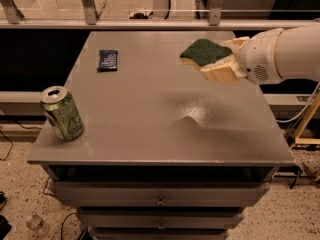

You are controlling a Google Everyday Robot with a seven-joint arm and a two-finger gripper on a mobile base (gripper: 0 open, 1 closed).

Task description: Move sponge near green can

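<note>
A dark blue packet (107, 60) lies on the grey table (150, 139).

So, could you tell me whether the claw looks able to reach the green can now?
Probably yes. The claw holds the sponge over the far right of the table; the green can stands at the front left corner, with bare surface between. The blue packet lies off that line.

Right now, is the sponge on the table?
No, up off it: the hand grips the sponge above the table's far side, with a shadow underneath.
</note>
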